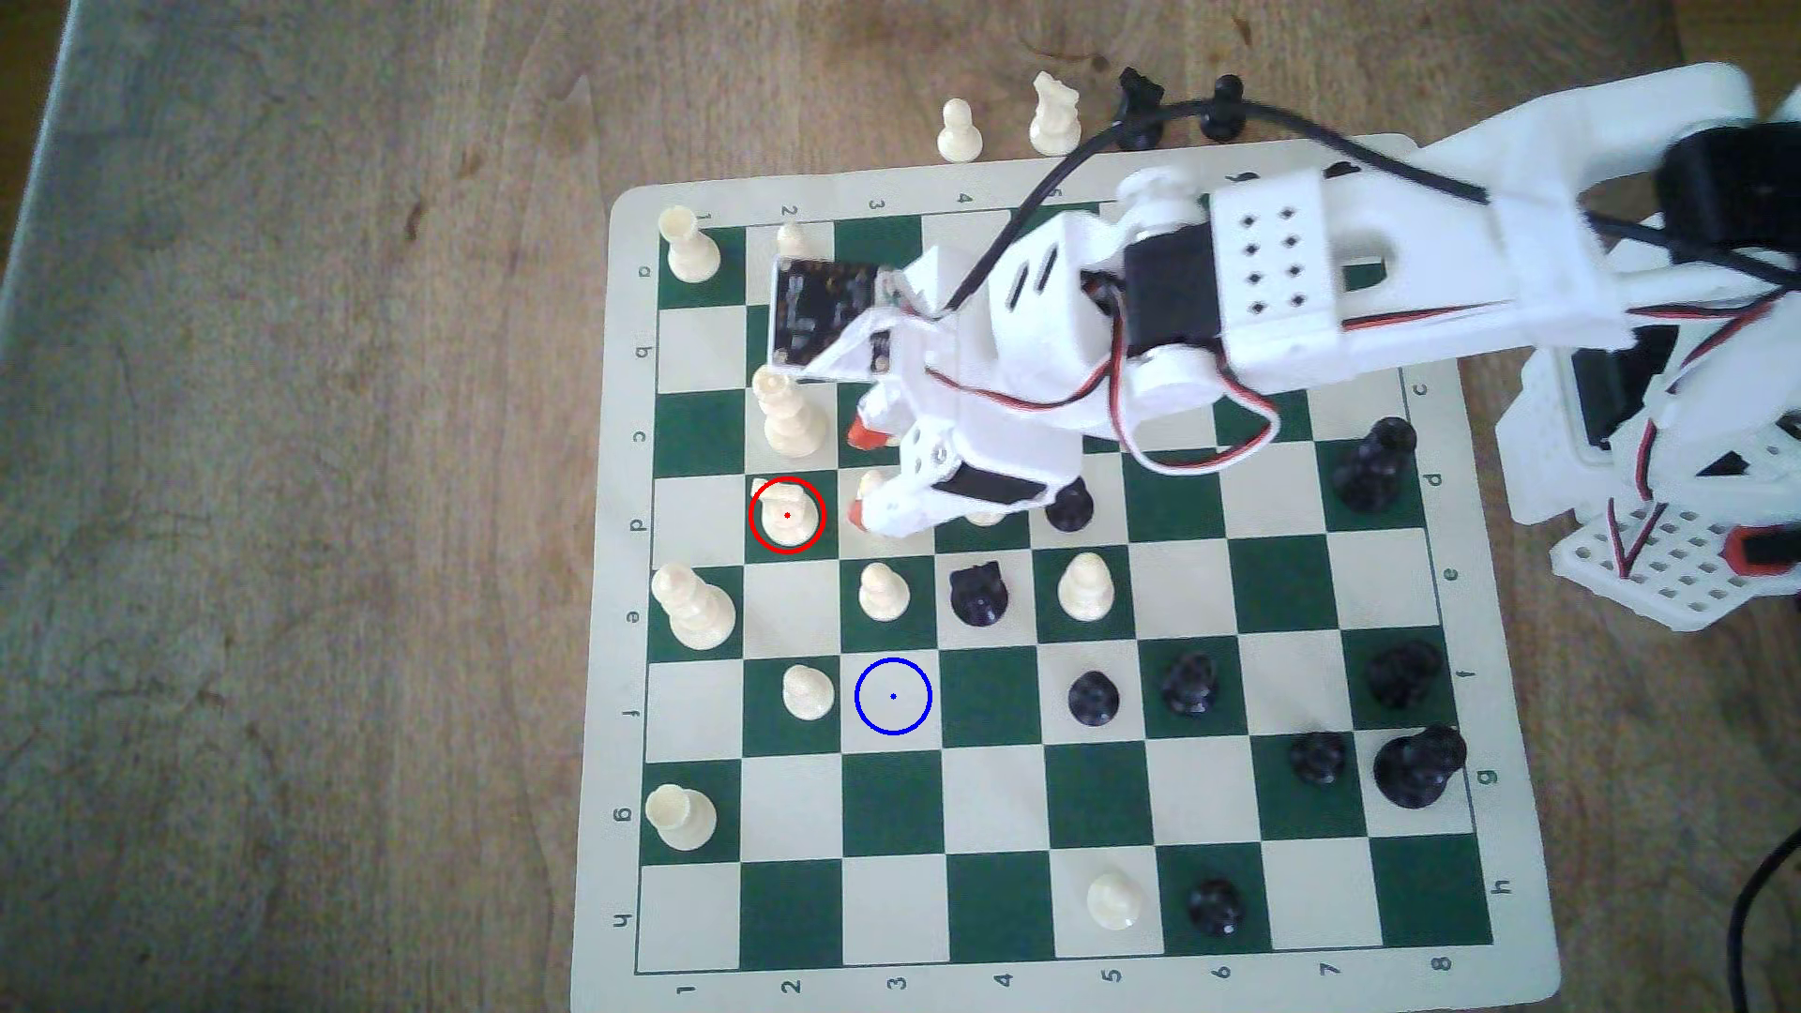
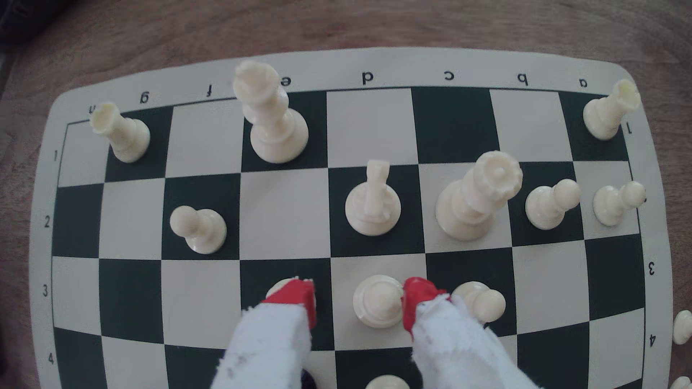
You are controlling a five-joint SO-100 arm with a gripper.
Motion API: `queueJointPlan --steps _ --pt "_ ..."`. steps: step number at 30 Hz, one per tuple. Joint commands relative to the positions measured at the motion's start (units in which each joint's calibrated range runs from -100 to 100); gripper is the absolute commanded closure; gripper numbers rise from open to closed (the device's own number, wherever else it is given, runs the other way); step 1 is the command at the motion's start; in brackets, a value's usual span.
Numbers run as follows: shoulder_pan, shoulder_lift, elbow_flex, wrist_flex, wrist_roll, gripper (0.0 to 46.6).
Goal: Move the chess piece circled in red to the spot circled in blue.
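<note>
Nearest the wrist camera, the gripper (image 2: pixel 359 303) shows two white fingers with red tips (image 2: pixel 296 297), jaws spread, with a cream pawn (image 2: pixel 378 301) standing between them on a light square; one tip seems to touch or nearly touch the pawn, the other stands clear of it. Beyond the tips in this view, on a dark square of row 2, stands the knight (image 2: pixel 372 204), upright and apart from the gripper. The queen (image 2: pixel 475 198) stands on the next square, and the king (image 2: pixel 271 116) on the back row. The exterior view adds the markings that the wrist view lacks: a red ring encircles the knight (image 1: pixel 787 514) at centre left of the board (image 1: pixel 624 604), and a blue ring with a centre dot (image 1: pixel 893 695) marks a bare light square lower in the frame, to the exterior view's right of a pawn (image 1: pixel 808 692). There the gripper (image 1: pixel 860 472) hangs just to the exterior view's right of the knight. The black pieces (image 1: pixel 1092 696) occupy the exterior view's right half.
</note>
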Motion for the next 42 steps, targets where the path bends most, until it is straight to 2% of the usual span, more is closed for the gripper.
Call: queueJointPlan --steps 1,10,12,16,42 --pt "1.0 1.2 -6.7 -2.6 -0.3 34.2" --pt "1.3 6.7 -13.6 -3.4 -1.4 33.7" --pt "1.3 8.2 -15.0 -3.3 -2.9 33.7" --pt "1.3 9.9 -16.7 -2.5 -4.0 33.3" --pt "1.1 20.5 -26.3 -0.6 -4.4 33.5"
